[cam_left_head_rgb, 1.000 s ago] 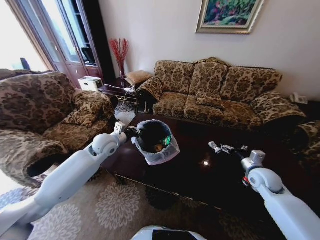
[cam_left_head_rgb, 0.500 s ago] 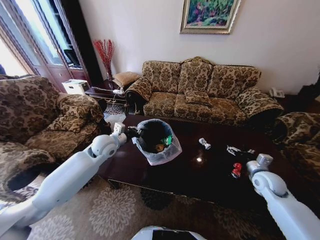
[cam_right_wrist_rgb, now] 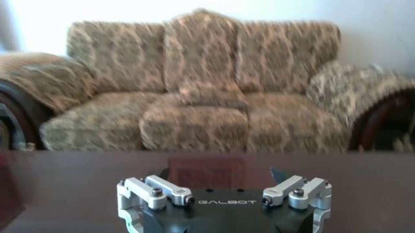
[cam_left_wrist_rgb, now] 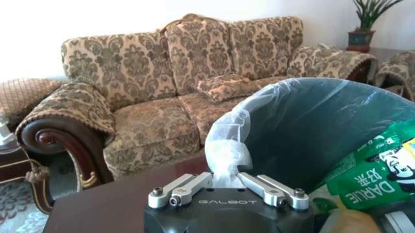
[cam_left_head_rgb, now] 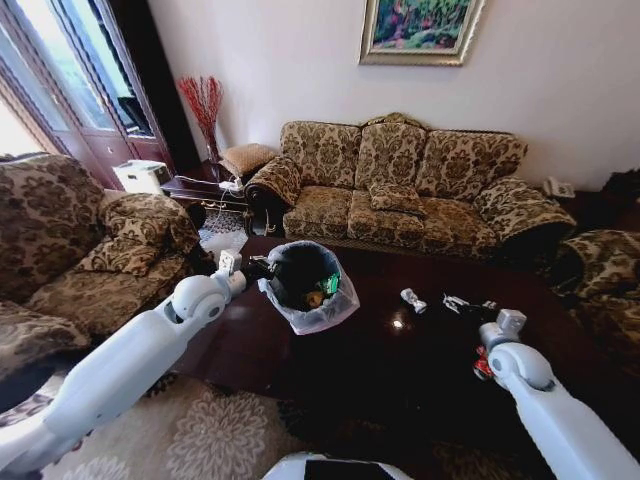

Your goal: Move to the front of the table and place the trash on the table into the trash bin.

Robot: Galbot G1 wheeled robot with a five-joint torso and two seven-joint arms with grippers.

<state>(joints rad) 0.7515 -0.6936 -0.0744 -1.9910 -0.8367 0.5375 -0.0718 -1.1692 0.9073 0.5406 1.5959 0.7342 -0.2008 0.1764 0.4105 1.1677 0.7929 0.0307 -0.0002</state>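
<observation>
The trash bin [cam_left_head_rgb: 300, 285], dark with a whitish-blue bag, is over the left part of the dark glossy table [cam_left_head_rgb: 380, 370]. My left gripper [cam_left_head_rgb: 255, 268] is shut on its rim; in the left wrist view the gripper [cam_left_wrist_rgb: 227, 177] pinches the bag at the rim of the trash bin [cam_left_wrist_rgb: 304, 121]. A green packet [cam_left_head_rgb: 333, 283] [cam_left_wrist_rgb: 372, 174] lies inside. A small silver-white can [cam_left_head_rgb: 411, 299] lies on the table's middle. A red can [cam_left_head_rgb: 482, 362] sits beside my right forearm. My right gripper [cam_left_head_rgb: 462, 305] hovers open over the table just right of the silver can.
A patterned sofa [cam_left_head_rgb: 400, 185] [cam_right_wrist_rgb: 207, 97] stands behind the table, with armchairs at the left [cam_left_head_rgb: 90, 270] and right [cam_left_head_rgb: 600, 270]. A small side table [cam_left_head_rgb: 205, 190] is at the back left. Carpet [cam_left_head_rgb: 200, 440] lies under the table's near edge.
The whole picture has shifted, so the camera moved. The silver can and red can are still in view on the table. My left gripper still holds the bin's rim.
</observation>
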